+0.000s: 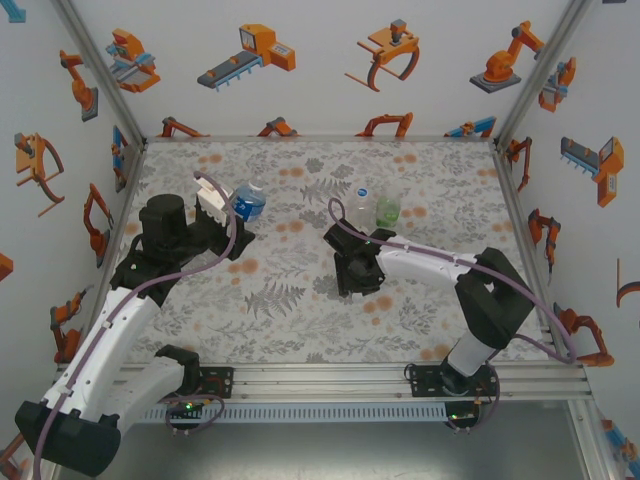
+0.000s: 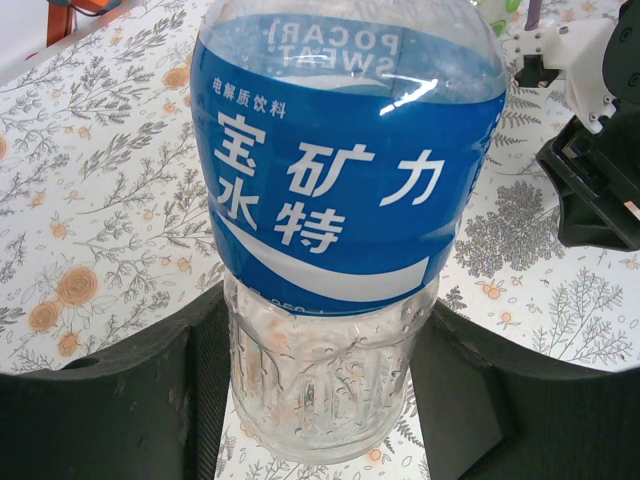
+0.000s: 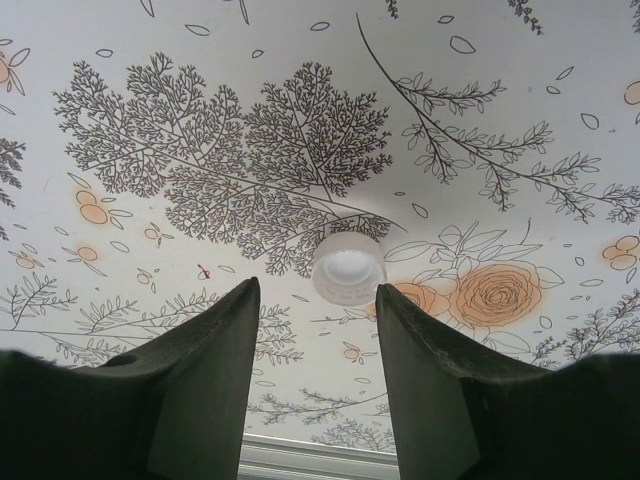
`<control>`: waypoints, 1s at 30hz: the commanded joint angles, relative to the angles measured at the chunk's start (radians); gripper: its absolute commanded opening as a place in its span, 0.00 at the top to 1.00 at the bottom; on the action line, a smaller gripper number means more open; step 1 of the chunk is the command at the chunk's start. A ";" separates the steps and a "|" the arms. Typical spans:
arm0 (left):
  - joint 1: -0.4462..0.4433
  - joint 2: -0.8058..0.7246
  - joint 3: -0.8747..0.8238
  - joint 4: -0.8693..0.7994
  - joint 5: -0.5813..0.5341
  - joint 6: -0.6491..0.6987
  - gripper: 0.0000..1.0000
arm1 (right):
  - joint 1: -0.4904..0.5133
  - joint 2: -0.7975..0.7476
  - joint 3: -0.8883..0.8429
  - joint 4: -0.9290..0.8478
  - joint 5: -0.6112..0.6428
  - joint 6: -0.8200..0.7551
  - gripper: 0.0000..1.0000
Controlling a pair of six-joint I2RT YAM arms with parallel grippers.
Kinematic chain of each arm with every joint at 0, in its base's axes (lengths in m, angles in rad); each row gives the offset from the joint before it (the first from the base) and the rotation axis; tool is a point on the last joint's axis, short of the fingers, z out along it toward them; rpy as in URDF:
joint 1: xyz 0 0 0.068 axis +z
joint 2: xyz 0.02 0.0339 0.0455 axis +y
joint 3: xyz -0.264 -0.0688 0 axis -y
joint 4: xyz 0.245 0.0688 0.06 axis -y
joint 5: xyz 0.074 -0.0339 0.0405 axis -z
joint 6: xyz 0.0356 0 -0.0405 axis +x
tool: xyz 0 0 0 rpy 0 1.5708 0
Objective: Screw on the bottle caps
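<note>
The blue-labelled bottle (image 1: 248, 201) is held tilted in the air over the left of the table, and no cap can be made out on its neck. My left gripper (image 1: 236, 226) is shut on its clear lower part (image 2: 325, 380), one black finger (image 2: 205, 380) on each side. The colourless bottle (image 1: 362, 205) and the green-tinted bottle (image 1: 388, 208) stand together at the back centre. My right gripper (image 1: 353, 277) points down at the table in front of them, open (image 3: 317, 287). A whitish bottle cap (image 3: 348, 267) lies hollow side up just beyond its fingertips, nearer the right finger (image 3: 420, 340).
The floral table cover (image 1: 300, 300) runs between white walls with robot pictures. An aluminium rail (image 1: 330, 378) marks the near edge. My right arm's black and white wrist (image 2: 595, 170) shows beside the blue-labelled bottle.
</note>
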 commanded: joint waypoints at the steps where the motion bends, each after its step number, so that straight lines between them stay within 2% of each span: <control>1: 0.007 0.000 0.004 0.025 0.027 0.009 0.99 | -0.004 0.014 -0.011 -0.017 0.016 -0.008 0.52; 10: 0.007 0.005 0.004 0.024 0.030 0.008 0.99 | -0.004 0.048 -0.030 0.000 0.017 -0.008 0.52; 18: 0.006 0.006 0.004 0.022 0.031 0.009 0.99 | -0.004 0.059 -0.057 0.046 -0.014 0.004 0.55; 30: 0.006 0.008 0.006 0.023 0.030 0.009 0.99 | -0.004 -0.048 0.005 -0.013 0.027 -0.009 0.55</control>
